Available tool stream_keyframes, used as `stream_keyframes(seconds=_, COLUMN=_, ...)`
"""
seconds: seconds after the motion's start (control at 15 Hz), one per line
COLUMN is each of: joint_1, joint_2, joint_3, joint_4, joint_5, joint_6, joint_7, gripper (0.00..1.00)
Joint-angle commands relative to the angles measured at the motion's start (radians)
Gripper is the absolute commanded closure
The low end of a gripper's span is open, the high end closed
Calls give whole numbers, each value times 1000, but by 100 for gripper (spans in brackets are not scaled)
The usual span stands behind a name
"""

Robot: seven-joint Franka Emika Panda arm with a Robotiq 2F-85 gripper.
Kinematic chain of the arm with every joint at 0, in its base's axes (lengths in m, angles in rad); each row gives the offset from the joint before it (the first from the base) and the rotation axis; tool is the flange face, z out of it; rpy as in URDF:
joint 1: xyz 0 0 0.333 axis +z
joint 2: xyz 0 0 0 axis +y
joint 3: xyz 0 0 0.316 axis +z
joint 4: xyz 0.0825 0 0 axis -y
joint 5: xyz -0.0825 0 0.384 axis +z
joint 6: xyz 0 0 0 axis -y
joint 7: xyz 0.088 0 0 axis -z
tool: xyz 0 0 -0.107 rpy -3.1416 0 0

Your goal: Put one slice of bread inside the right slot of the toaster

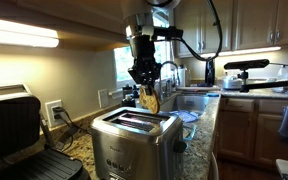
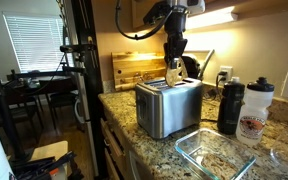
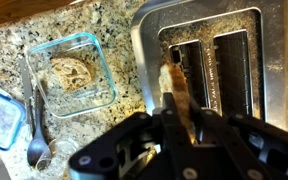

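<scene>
Pincer clamped on bread slice | slice between jaws, above toaster slot

Brushed-metal toaster; speckled, polished stone counter; clear glass dish.

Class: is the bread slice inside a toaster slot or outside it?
Outside. In an exterior view, the tan bread slice hangs from the black gripper, above the top of the silver metal toaster.

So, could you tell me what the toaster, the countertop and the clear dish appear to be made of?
Toaster: brushed metal, likely stainless steel, with a dull sheen. Countertop: speckled polished stone, probably granite. Dish: transparent with glinting rims, probably glass, though clear plastic is possible.
</scene>
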Motion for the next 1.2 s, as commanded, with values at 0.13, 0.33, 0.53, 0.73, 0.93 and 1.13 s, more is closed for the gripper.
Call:
stream_keyframes(seconds=0.13, joint_1=11, joint_2=30, joint_3=-6, joint_4=41, joint_5=-3, joint_6=-24, joint_7=-25, gripper=93)
stream_keyframes(seconds=0.33, joint_1=17, joint_2=35, joint_3=-2, joint_4=47, joint_5=2, joint_6=-32, joint_7=-29, gripper=93)
stream_keyframes(seconds=0.53, joint_1=25, joint_2=38, joint_3=1, joint_4=44, joint_5=5, joint_6=-38, joint_7=-28, gripper=93)
stream_keyframes(seconds=0.73, joint_1=26, joint_2=40, joint_3=3, joint_4=41, joint_5=6, joint_6=-42, joint_7=-27, gripper=93)
stream_keyframes(seconds=0.93, joint_1=27, joint_2=41, joint_3=4, joint_4=39, joint_5=6, joint_6=-45, joint_7=-26, gripper=93)
stream_keyframes(seconds=1.13, joint_1=27, joint_2=47, joint_3=5, joint_4=39, joint_5=21, joint_6=-44, joint_7=-44, gripper=93)
